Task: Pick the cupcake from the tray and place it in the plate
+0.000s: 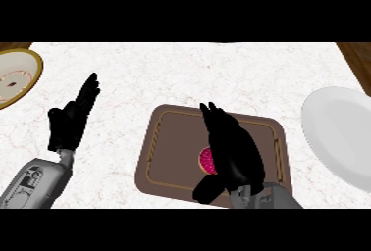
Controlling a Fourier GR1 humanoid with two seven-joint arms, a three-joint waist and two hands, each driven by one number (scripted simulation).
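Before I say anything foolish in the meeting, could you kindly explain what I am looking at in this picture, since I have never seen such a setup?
This is the view from a humanoid robot's head, looking steeply down at a marble counter. The two grey forearms with black hands are its own. The left hand rests open at the left, fingers up. The right hand hovers over a brown tray, fingers straight, partly hiding a pink cupcake; nothing is held yet. A white plate lies at the right, where the cupcake should go. Another gold-rimmed plate sits at the far left.
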